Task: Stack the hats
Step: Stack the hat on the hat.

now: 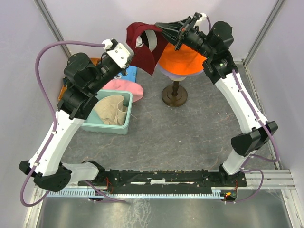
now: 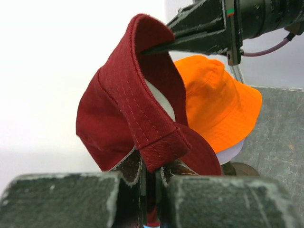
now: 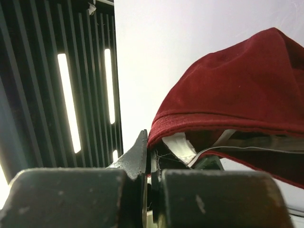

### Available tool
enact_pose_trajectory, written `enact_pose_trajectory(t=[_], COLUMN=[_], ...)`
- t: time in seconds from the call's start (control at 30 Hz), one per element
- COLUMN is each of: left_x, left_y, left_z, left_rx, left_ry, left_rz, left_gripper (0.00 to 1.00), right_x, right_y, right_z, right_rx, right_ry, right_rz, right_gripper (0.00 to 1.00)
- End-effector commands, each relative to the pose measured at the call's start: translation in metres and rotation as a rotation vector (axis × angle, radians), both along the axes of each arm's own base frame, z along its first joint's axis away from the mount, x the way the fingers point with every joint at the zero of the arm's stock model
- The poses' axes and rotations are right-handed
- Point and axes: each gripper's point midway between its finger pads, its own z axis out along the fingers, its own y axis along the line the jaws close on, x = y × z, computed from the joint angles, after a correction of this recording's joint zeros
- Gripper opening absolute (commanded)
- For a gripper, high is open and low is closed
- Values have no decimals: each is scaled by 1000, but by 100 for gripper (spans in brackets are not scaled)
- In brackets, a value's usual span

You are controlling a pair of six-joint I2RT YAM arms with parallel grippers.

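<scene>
While aloft, left gripper (image 2: 149,176), right gripper (image 3: 151,164) tight on red hat (image 1: 145,53)

High rear overview; two close wrist views, dark red hat (image 1: 142,57) common to all.

The left arm (image 1: 57,137) and the right arm (image 1: 242,102) have long white parts and fat black joints. A purple cable (image 1: 45,54) runs beside each one. The left tool (image 2: 152,176) has a white block (image 1: 119,50) and dark grey fingers (image 2: 61,199). The right tool (image 3: 150,164) is black.
</scene>
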Motion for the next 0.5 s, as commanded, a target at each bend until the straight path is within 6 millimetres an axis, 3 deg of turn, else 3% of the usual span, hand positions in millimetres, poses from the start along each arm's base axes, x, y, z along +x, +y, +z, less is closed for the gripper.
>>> enact_pose_trajectory(t=[0.0, 0.1, 0.17, 0.27, 0.37, 0.47], left_x=[-3, 1, 0, -6, -16, -21], left_y=[35, 62, 76, 83, 87, 82], left_z=[36, 41, 44, 46, 45, 40], left_rx=[-177, -288, -343, -403, -479, -518], left_ry=[-80, -72, -64, -49, -37, -17], left_rz=[148, 269, 326, 330, 303, 253], left_gripper=[5, 25, 41, 71, 88, 90], right_x=[-15, -25, -19, -23, -23, -18], right_y=[-8, -11, -9, -12, -16, -22], right_z=[41, 72, 83, 105, 115, 117], right_rx=[42, 57, 81, 135, 185, 197], right_ry=[-156, -292, -357, -458, -541, -624], right_rz=[-15, -34, -47, -57, -77, -139], right_gripper=[0, 0, 0, 0, 0, 0])
